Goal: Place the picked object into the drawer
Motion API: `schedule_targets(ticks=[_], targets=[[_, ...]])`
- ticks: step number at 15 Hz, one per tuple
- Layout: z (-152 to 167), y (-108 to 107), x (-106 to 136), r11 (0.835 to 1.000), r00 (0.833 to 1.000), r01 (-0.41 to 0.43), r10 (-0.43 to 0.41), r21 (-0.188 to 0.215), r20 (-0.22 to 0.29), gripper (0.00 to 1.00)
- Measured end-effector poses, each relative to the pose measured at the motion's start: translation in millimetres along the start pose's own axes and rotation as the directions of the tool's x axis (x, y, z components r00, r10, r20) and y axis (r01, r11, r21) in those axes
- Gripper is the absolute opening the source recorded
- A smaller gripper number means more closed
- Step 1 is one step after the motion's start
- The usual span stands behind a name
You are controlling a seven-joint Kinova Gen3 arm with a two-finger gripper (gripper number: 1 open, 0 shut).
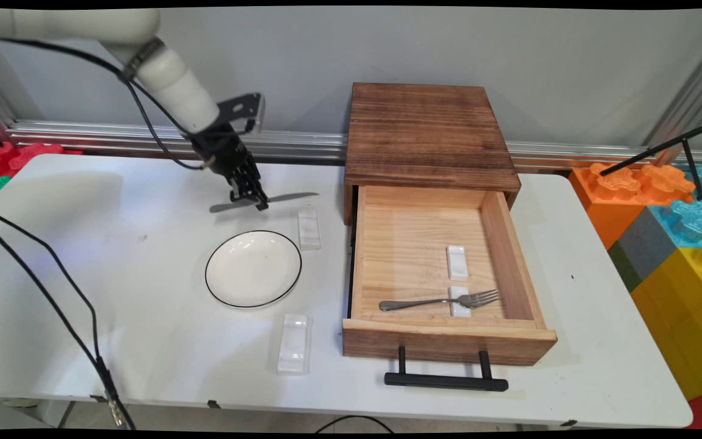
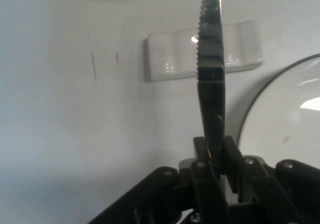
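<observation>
A black gripper (image 1: pixel 247 194) holds a serrated knife (image 1: pixel 265 202) pinched level between its fingers (image 2: pixel 201 156) above the white counter (image 1: pixel 113 292), at twelve o'clock of the plate (image 1: pixel 253 269); gripped so narrowly, the knife could swivel or slip free.

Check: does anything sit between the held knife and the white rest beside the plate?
Nothing visible does. The gripper holds the knife in the air above the table, the rest lies just below the blade, and the plate is off to one side.
</observation>
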Motion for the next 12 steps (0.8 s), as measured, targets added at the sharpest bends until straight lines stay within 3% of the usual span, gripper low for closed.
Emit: schedule_targets(ticks=[6,12], targets=[[-72.1,22.0,46.8,1.000,1.000,0.000,-0.001,-0.018,-0.022,0.00],[-96.3,57.9,135.3,1.000,0.995,-0.005,0.002,-0.027,-0.097,0.00]])
